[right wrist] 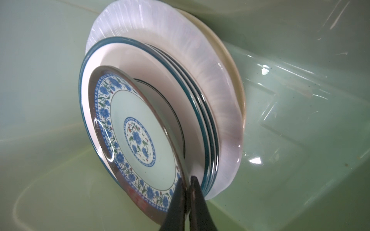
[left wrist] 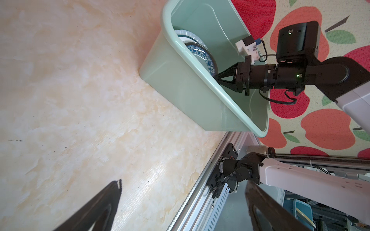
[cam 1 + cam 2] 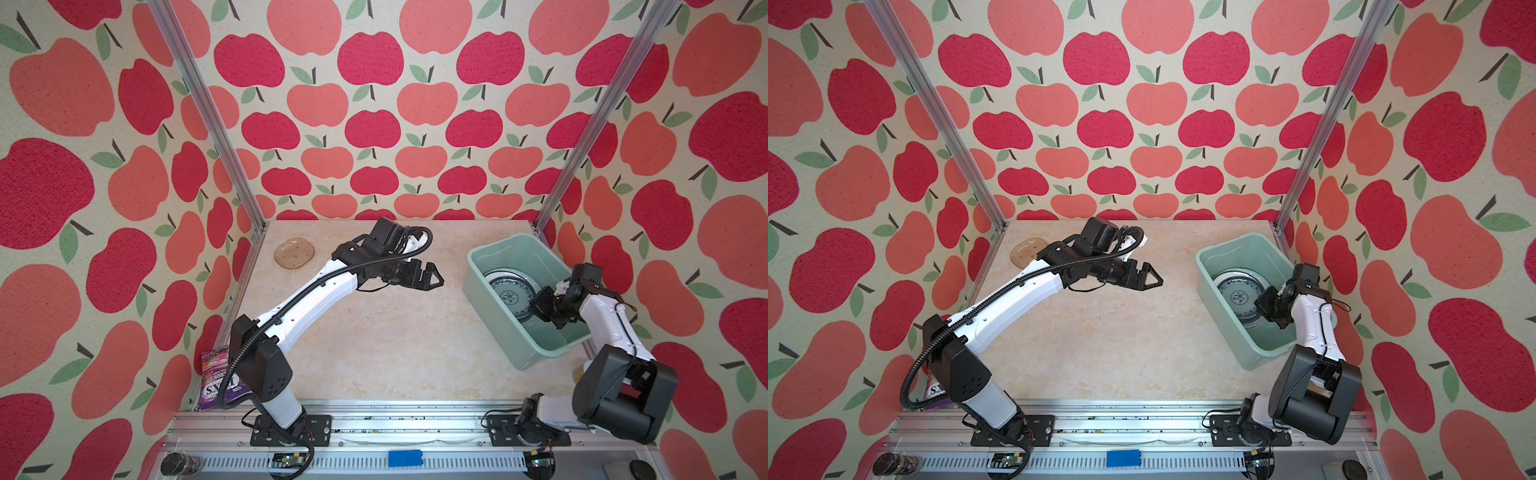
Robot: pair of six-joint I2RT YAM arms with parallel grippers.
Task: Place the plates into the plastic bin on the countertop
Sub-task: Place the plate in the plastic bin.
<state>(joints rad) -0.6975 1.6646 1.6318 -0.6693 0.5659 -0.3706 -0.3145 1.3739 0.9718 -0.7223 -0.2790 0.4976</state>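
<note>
The right gripper (image 1: 187, 181) is clamped on the rim of the teal patterned plate (image 1: 138, 140). It is inside the plastic bin (image 3: 473, 270), which stands along the right edge of the countertop (image 3: 374, 332). The plate is tilted over the stack of plates (image 1: 212, 84) already there — whether its low edge rests on them I cannot quite tell from the wrist view. If the jaws part while it hangs at that slant, it could drop and slide off-centre. That would knock it against the dishes beneath and might chip a rim. Pulling the fingers out carelessly could catch the bin's wall and drag the tub, which looks light.

The left gripper (image 3: 436, 277), spread wide and holding nothing, hovers over the middle of the counter. The amber plate (image 3: 294, 252) lies alone near the far left corner — thin, flat and translucent. Fingers may skid over its edge or push it against the rail rather than lift it.
</note>
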